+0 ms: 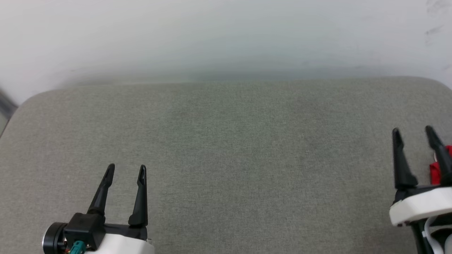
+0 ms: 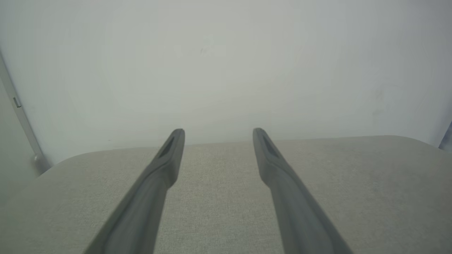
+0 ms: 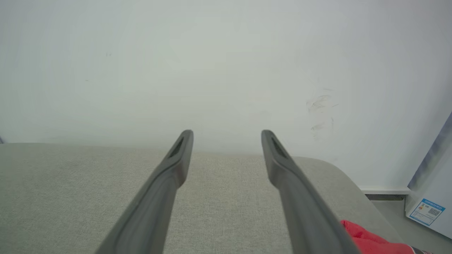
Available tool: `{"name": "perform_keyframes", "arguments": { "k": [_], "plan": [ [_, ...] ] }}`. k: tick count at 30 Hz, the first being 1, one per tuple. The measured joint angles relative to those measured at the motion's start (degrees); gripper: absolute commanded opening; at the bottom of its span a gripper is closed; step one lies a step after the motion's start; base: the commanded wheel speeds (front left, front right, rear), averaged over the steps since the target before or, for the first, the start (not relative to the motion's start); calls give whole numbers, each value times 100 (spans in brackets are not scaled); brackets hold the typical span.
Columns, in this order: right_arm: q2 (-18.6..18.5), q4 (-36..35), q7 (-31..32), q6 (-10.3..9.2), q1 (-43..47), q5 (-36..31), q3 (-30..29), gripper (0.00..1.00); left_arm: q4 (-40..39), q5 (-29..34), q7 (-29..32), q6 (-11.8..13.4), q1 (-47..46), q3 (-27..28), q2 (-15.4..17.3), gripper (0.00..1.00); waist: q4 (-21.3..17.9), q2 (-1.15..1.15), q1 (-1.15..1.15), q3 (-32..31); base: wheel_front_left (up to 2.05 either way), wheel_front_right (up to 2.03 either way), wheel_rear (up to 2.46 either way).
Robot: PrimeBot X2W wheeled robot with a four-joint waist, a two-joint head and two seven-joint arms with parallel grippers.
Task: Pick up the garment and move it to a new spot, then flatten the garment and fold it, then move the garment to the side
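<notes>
So, how do my tools stand?

Your left tool (image 1: pixel 126 167) sits at the lower left of the head view, fingers pointing up the frame and spread apart. In its own wrist view the grey cloth shows between them, so it is open and grips nothing.

And the right one?

Your right tool (image 1: pixel 412 129) is at the right edge of the head view, a little higher in the frame than the left. It too is open, with its two dark fingers apart over the surface.

Where is the garment?

You can see a small piece of the garment (image 1: pixel 436 173), a bunched bit of red cloth at the far right edge of the head view, partly behind the right tool's outer finger. In the right wrist view it lies in the lower right corner, just beside that finger. Whether cloth and finger touch, you cannot tell from these views.

What lies around them?

You have the grey fabric-covered tabletop (image 1: pixel 226 158) with rounded corners under both tools, and a pale wall (image 1: pixel 226 35) behind it across the top of the frame. At the right edge of the right wrist view a white box (image 3: pixel 429 208) with a blue label stands on the floor.
</notes>
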Motion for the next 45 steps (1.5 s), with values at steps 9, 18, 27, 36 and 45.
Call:
{"name": "perform_keyframes", "arguments": {
  "k": [9, 18, 27, 36, 45],
  "plan": [
    [352, 692, -710, -1, 419, 183, 132, 100, 421, -176, 0, -88, 170, 8, -80, 100, 127, 0, 0, -194, 0, 0, 0],
    [411, 978, -907, -1, 439, 113, 249, 100, 512, -193, 0, -140, 196, 2, -114, 100, 54, 0, 1, -191, 0, 0, 0],
    [419, 1076, -989, -1, 400, 118, 301, 100, 448, -30, 0, -154, 181, 34, -141, 100, 44, 0, 1, -204, 0, 0, 0],
    [421, 1137, -1046, -1, 401, 166, 357, 100, 374, -48, 0, -154, 181, 111, -155, 100, 59, 0, 2, -206, 0, 0, 0],
    [421, 1181, -1089, -1, 400, 177, 396, 100, 356, -58, 0, -156, 194, 133, -159, 100, 52, 0, 2, -209, 0, 0, 0]
  ]
}}
